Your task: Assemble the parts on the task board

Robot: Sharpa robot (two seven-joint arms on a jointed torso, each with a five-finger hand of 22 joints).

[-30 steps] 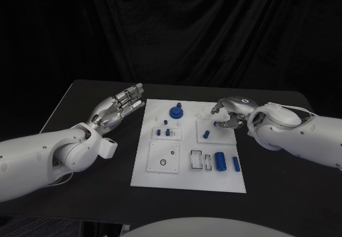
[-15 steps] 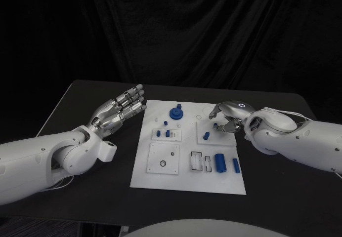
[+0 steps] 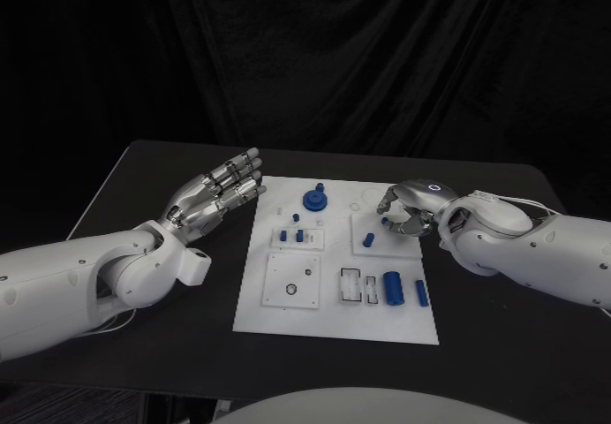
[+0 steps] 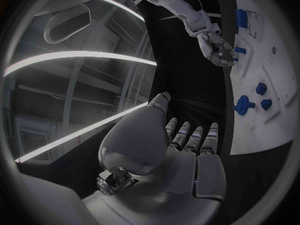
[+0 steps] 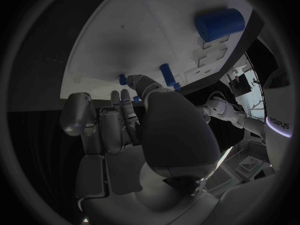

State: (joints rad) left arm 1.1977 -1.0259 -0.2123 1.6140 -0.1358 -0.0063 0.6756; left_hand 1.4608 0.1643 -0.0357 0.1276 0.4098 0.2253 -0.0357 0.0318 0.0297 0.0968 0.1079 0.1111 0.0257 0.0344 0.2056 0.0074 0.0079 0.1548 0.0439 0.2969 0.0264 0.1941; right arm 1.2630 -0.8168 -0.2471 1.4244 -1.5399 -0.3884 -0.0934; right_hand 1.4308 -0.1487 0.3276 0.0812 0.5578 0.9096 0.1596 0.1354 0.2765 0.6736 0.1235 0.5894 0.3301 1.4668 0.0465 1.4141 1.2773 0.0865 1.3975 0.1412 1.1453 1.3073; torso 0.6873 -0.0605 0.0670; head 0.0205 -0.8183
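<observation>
In the head view, the white task board [image 3: 337,265] lay flat in the middle of the black table [image 3: 140,177], a long rectangle carrying several raised square plates. On it sat small blue parts: a round knobbed piece [image 3: 314,200] near the far end, short pegs [image 3: 299,237] on a plate below it, a slanted peg [image 3: 368,239] on the neighbouring plate, and two cylinders [image 3: 395,288] lying side by side near the front right corner. The left hand [image 3: 214,194] hovered just beside the board's left edge, palm up, fingers straight and close together, holding nothing. The right hand [image 3: 405,210] was over the board's far right part with its fingers curled inward; I could not tell whether anything sat between them. In the left wrist view, the left hand [image 4: 184,150] showed its fingers extended and empty, with the board [image 4: 275,85] and the right hand [image 4: 215,47] beyond. In the right wrist view, the right hand [image 5: 125,130] was just above the board [image 5: 125,40], near a blue peg [image 5: 167,75] and a larger blue cylinder [image 5: 219,24].
</observation>
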